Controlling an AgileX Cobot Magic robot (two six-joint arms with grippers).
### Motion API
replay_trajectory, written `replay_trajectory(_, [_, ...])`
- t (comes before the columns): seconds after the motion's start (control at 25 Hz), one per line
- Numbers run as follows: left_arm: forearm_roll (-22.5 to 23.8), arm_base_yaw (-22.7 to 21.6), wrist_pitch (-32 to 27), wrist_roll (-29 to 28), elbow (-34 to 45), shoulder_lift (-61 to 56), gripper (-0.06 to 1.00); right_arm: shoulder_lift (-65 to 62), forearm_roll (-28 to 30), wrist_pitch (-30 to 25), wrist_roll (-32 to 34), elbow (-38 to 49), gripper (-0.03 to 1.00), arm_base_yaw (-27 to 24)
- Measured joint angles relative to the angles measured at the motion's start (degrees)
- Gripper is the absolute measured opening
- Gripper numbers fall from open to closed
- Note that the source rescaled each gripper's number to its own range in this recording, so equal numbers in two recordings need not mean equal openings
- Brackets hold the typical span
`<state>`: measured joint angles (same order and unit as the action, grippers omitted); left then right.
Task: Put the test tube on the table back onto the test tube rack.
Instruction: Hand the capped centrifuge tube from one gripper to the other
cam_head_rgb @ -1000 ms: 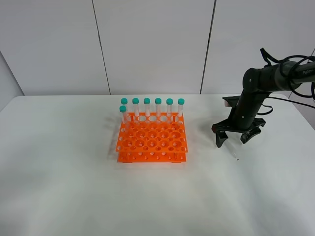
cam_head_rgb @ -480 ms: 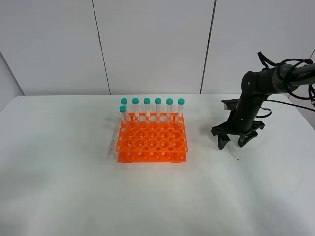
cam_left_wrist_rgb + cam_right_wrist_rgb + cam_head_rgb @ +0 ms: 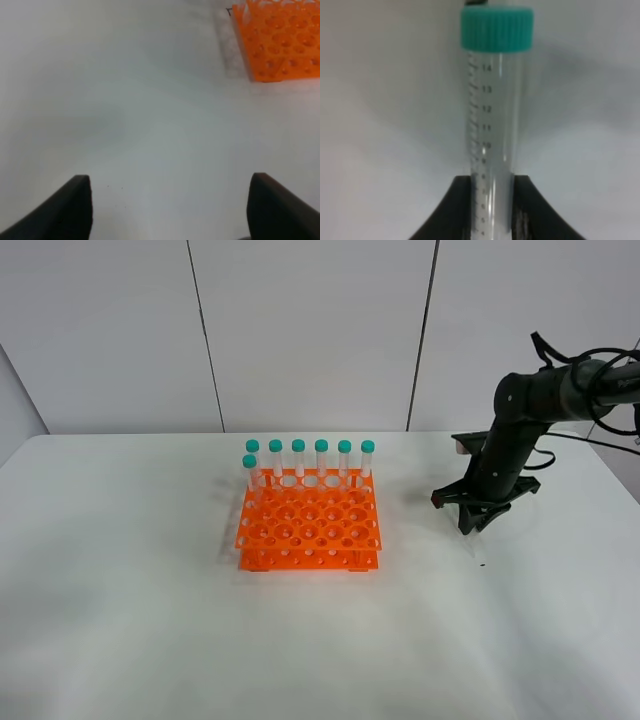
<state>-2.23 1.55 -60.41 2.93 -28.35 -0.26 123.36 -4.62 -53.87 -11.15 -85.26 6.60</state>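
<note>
On the white table [image 3: 150,630] at the right, my right gripper [image 3: 475,521] points down with its jaws drawn together. The right wrist view shows the clear test tube [image 3: 495,115] with its teal cap [image 3: 497,29] clamped between the two black fingers [image 3: 460,210] of the right gripper [image 3: 492,187]. The tube lies low over the white tabletop. The orange test tube rack [image 3: 308,530] stands mid-table, well to the left of that gripper. My left gripper [image 3: 170,210] hovers open over bare table, with the rack's corner [image 3: 280,45] ahead of it.
Several teal-capped tubes [image 3: 310,455] stand upright in the rack's back row, plus one at its left end. Black cables trail behind the right arm [image 3: 530,410]. A grey panelled wall runs behind the table.
The right gripper's jaws have swung from wide open to shut around the test tube. The arm has barely shifted. Nothing has moved at the rack.
</note>
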Motion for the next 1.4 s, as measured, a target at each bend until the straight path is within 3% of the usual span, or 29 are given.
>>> replay_trajectory(0.28, [0.0,0.0,0.0,0.0,0.0,0.0,1.0,-15.36,0.12,-3.14,-2.21,1.96,0.03,0.0])
replay_trajectory(0.68, [0.0,0.0,0.0,0.0,0.0,0.0,1.0,-42.94,-3.18,-5.76,-10.54,26.87,0.03,0.0])
replay_trajectory(0.76, [0.0,0.0,0.0,0.0,0.0,0.0,1.0,-44.69,-7.41,-4.36,-15.1,28.18,0.03,0.0])
replay_trajectory(0.88, [0.0,0.0,0.0,0.0,0.0,0.0,1.0,-44.48,-18.09,-1.13,-27.27,28.51,0.03,0.0])
replay_trajectory(1.12, [0.0,0.0,0.0,0.0,0.0,0.0,1.0,-40.4,-45.39,-2.09,-53.42,28.69,0.03,0.19])
replay_trajectory(1.24, [0.0,0.0,0.0,0.0,0.0,0.0,1.0,-37.52,-50.86,-2.38,-61.01,28.69,0.03,2.58])
replay_trajectory(1.4, [0.0,0.0,0.0,0.0,0.0,0.0,1.0,-34.42,-52.33,-0.96,-63.09,28.69,0.03,8.92])
